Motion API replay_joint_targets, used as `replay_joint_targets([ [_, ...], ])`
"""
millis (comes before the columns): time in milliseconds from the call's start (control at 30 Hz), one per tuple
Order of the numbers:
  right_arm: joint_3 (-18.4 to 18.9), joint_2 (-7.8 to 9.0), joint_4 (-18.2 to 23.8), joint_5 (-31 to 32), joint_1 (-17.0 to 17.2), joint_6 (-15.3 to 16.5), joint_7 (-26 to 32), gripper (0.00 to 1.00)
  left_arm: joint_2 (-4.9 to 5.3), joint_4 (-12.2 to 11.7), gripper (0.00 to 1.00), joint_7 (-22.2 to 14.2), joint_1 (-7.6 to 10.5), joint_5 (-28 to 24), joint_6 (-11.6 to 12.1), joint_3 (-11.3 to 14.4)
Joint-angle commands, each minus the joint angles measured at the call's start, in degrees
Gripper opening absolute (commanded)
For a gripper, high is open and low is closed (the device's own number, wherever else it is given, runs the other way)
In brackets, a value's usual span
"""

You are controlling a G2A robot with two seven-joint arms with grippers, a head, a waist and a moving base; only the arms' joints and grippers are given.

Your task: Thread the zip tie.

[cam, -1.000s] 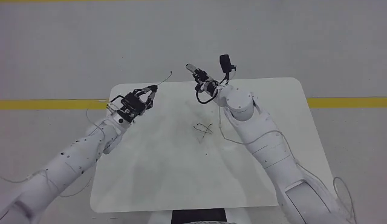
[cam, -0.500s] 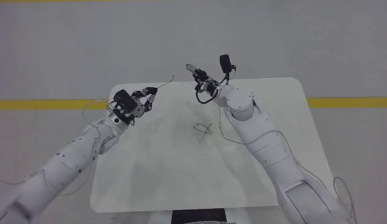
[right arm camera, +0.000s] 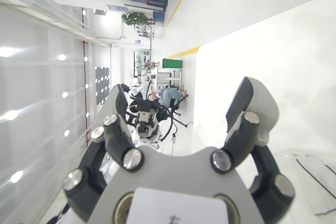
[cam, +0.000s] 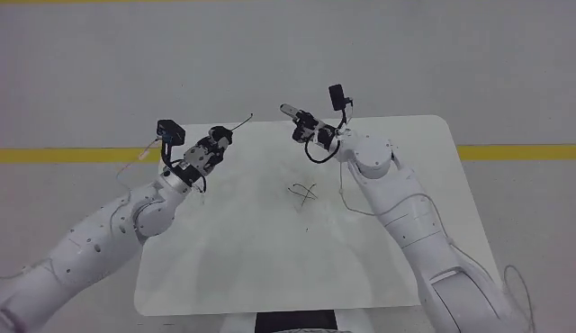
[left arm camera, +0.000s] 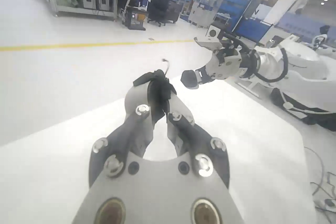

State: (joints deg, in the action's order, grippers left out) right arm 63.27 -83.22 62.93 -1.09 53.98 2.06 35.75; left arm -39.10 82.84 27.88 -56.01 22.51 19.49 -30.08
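A thin black zip tie [cam: 241,121] is pinched in my left gripper [cam: 221,136] over the table's far left edge. Its free end sticks out past the fingertips toward the far right. The left wrist view shows that gripper [left arm camera: 160,94] shut on the zip tie [left arm camera: 166,66], with its small head at the free end. My right gripper [cam: 290,112] hovers a short way to the right, open and holding nothing. In the right wrist view its fingers [right arm camera: 242,100] stand wide apart. The left wrist view shows the right gripper [left arm camera: 190,79] close beside the tie's free end, not touching it.
More black zip ties [cam: 303,192] lie crossed near the middle of the white table [cam: 405,153]; they also appear as black strands [right arm camera: 312,177] in the right wrist view. A small dark speck [cam: 306,229] sits nearer the front. Bare floor with yellow lines surrounds the table.
My left wrist has turned, its camera swinging out to the left, and the zip tie's free end has shifted slightly. My right gripper has moved a little to the right and down.
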Motion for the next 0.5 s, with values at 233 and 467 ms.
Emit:
replay_joint_targets([
  [233,-0.6,-0.14,-0.8,-0.6,-0.4,1.7,1.3,1.0,1.53,3.0,0.0,-1.6,1.01,-8.6,0.0,1.9],
  [467,0.9,0.38,-1.2,-3.0,0.6,3.8,4.8,1.0,1.2,3.9,0.0,-7.8,0.21,-18.9,0.0,0.4],
])
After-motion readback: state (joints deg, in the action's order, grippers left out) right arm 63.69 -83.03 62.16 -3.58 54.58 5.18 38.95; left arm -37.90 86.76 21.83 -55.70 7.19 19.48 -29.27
